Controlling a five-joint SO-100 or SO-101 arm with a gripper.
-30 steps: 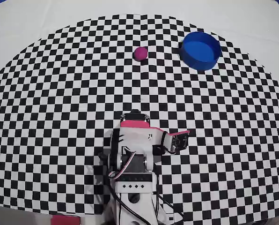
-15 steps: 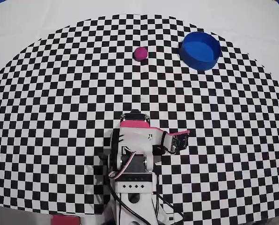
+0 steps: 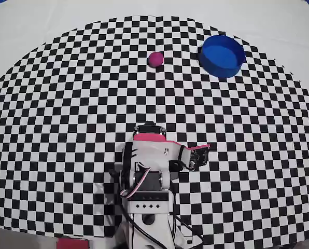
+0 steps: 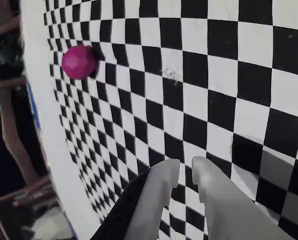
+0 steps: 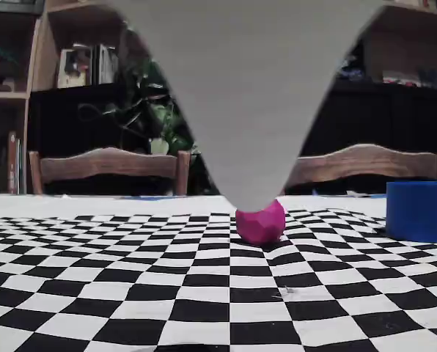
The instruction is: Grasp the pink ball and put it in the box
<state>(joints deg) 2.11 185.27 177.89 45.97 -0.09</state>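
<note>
With the gripper [image 4: 185, 171] nearly closed and empty, the round pink ball [image 3: 155, 59] could be knocked rolling.

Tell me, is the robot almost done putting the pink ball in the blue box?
Not yet. Nothing looks done: the pink ball sits on the checkered mat, apart from the box, which looks empty. The gripper holds nothing; its fingers are nearly together, far from the ball, and the arm is folded near its base. Reaching, grabbing, carrying and dropping are all left.
</note>
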